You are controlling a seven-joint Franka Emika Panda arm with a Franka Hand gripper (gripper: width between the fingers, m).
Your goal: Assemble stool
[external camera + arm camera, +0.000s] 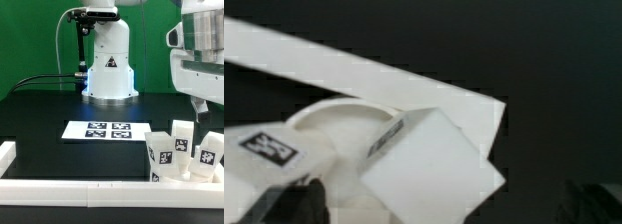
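White arm base (pixel 108 65) (black warning triangle)

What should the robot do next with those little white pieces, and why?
Probably lower the pincer onto a white leg and grip it. Its jaws look open, holding nothing, just above the white legs standing on the round seat by the white rail. Coming straight down should keep it from knocking the others during another grab.

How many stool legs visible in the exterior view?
3, all standing upright at the exterior view's lower right, inside the frame rail corner: one leg nearest the marker board, one leg behind it, one leg by the right edge. More may be hidden off-frame.
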